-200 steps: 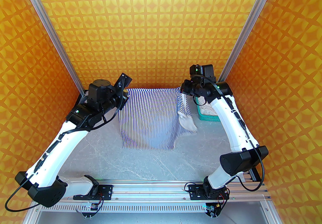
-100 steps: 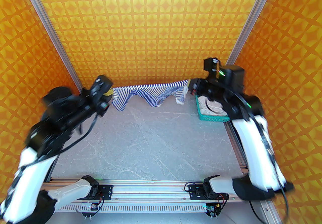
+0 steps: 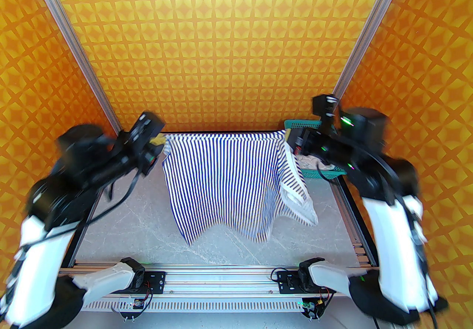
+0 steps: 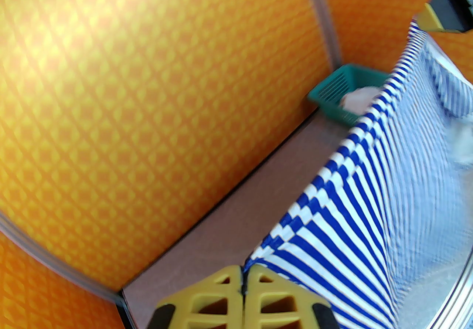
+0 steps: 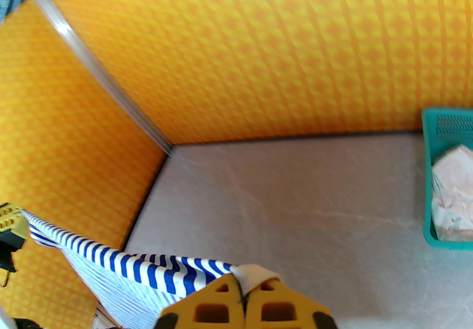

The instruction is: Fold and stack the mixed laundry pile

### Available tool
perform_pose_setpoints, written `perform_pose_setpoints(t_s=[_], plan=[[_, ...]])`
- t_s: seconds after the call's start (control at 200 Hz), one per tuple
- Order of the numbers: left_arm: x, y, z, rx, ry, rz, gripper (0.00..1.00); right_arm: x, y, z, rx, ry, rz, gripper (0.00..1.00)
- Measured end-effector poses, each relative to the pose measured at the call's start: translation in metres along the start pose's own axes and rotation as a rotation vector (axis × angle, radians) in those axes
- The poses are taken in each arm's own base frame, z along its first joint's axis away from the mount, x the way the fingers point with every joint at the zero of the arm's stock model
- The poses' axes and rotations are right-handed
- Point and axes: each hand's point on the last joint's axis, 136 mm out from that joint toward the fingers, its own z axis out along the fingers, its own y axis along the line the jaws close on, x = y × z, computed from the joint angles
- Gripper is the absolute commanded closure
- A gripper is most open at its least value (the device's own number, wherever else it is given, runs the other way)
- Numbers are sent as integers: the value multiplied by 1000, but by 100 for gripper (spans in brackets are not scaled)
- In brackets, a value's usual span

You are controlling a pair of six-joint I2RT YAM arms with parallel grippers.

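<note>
The blue-and-white striped garment [image 3: 225, 179] hangs in the air above the table, stretched between both arms. Its top left corner is pinched in my left gripper [image 3: 162, 141], shut on it; the yellow fingers [image 4: 221, 301] press together on the cloth [image 4: 354, 209]. My right gripper [image 3: 287, 137] is shut on the top right corner, where whitish trim [image 5: 255, 274] sticks out between the fingers [image 5: 221, 301]. The garment [image 5: 122, 264] sags below. The white wrinkled cloth [image 5: 452, 194] lies in the teal basket [image 5: 430, 179].
The teal perforated basket [image 3: 305, 123] stands at the back right corner of the grey table [image 3: 140, 224], behind my right gripper. Orange patterned walls with aluminium posts [image 3: 74, 43] close in the back and sides. A metal rail [image 3: 221, 275] runs along the near edge.
Both arms swung outward and up, then stayed raised. The garment went from hanging flat to bunched low at the back, and now hangs spread out wide and taut between the grippers.
</note>
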Motion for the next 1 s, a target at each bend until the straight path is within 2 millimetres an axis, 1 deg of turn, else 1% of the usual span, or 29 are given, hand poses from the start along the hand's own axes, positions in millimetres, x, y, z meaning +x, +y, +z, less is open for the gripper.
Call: perform_pose_setpoints(t_s=[0.095, 0.11, 0.12, 0.205, 0.27, 0.33, 0.41, 0.47, 0.565, 0.61, 0.7, 0.735, 0.775, 0.805, 0.875, 0.88, 0.89, 0.915, 0.92, 0.935, 0.94, 0.95, 0.955, 0.96, 0.97, 0.975, 0.99, 0.995, 1.0], plan=[[14, 15, 41, -27, 77, -30, 100, -2, -18, 50, 39, 70, 19, 100], [16, 19, 49, -35, 90, -36, 100, -2, -19, 52, 40, 71, 19, 100], [19, 22, 55, -39, 101, -39, 100, -3, -23, 64, 44, 83, 24, 100], [24, 44, 89, -76, 127, -58, 100, -12, -33, 101, 43, 87, 32, 100], [21, 63, 108, -109, 127, -68, 100, -22, -36, 124, 29, 81, 34, 100], [9, 86, 121, -152, 94, -73, 100, -43, -33, 139, -1, 42, 25, 100], [-13, 108, 123, -200, 27, -65, 100, -69, -21, 142, -47, -27, 6, 100], [-27, 115, 115, -221, -18, -51, 100, -88, -9, 133, -86, -84, -14, 100], [-41, 110, 89, -223, -73, -19, 100, -99, 6, 113, -134, -130, -34, 100], [-35, 103, 79, -215, -74, -9, 100, -100, 11, 104, -153, -145, -45, 100], [-5, 77, 57, -175, -41, 8, 100, -74, 12, 91, -171, -95, -51, 100], [7, 67, 53, -167, -45, 18, 96, -61, 9, 91, -177, -82, -59, 100], [35, 48, 49, -132, -1, 20, 88, -34, 2, 92, -173, -24, -51, 100], [55, 34, 48, -104, 30, 21, 76, -9, -5, 94, -167, 24, -40, 100], [101, 2, 49, -38, 112, 13, 30, 45, -25, 104, -146, 118, -10, 100], [107, -1, 49, -29, 125, 10, 27, 57, -29, 106, -139, 141, -1, 100], [115, -6, 49, -18, 142, 7, 22, 63, -32, 107, -134, 154, 4, 98], [128, -15, 49, 0, 168, -1, 10, 97, -45, 112, -113, 217, 28, 85], [137, -19, 50, 11, 186, -2, 9, 97, -45, 112, -113, 217, 28, 85], [146, -26, 49, 25, 204, -9, 2, 109, -50, 114, -103, 243, 41, 72], [148, -28, 49, 29, 208, -11, 0, 117, -53, 115, -97, 259, 45, 64], [154, -31, 50, 37, 221, -14, 1, 132, -59, 117, -87, 287, 56, 57], [156, -33, 49, 41, 226, -15, 1, 132, -59, 117, -87, 287, 56, 54], [161, -36, 49, 45, 236, -22, 1, 145, -64, 118, -76, 315, 68, 52], [164, -37, 49, 48, 240, -26, 1, 153, -67, 120, -67, 334, 81, 50], [167, -40, 49, 53, 248, -30, 1, 161, -70, 121, -61, 351, 88, 44], [172, -43, 48, 59, 258, -33, 1, 175, -75, 122, -50, 377, 99, 41], [175, -44, 48, 61, 264, -40, 1, 175, -75, 122, -50, 377, 99, 31], [179, -47, 47, 66, 272, -46, 1, 181, -78, 123, -44, 389, 104, 28]])
